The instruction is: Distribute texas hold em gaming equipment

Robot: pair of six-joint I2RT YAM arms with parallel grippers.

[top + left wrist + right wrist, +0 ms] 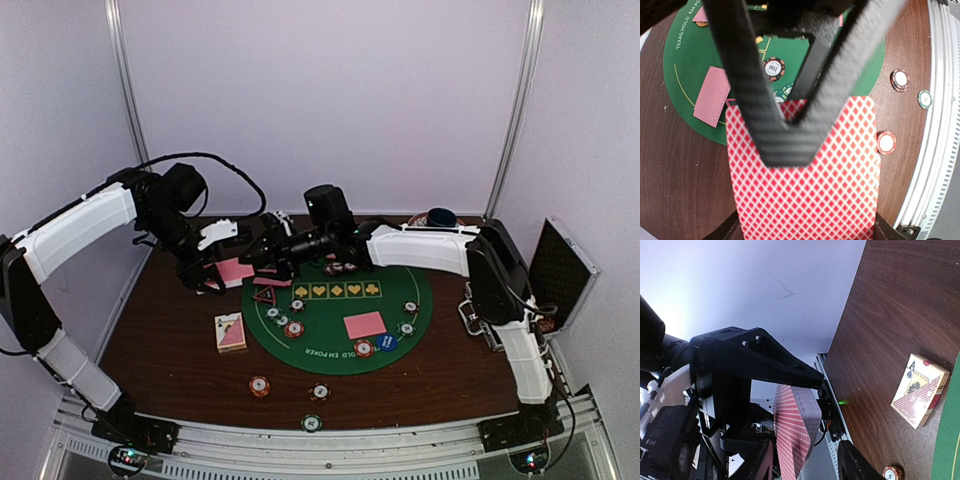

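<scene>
The left gripper [220,268] is clamped tight on a deck of pink-backed playing cards [805,190], holding it in the air over the far left part of the table [170,340], just off the rim of the green felt mat [330,345]. The right gripper [805,466] reaches across to it, jaws partly apart on either side of the deck's edge, with a gap showing on one side. A card box [230,332] sits by the mat's left rim, and loose poker chips [260,385] lie towards the table's near edge

One green mat [335,314], one card box [230,332], one triangle marker [264,294], one case [558,270]
</scene>
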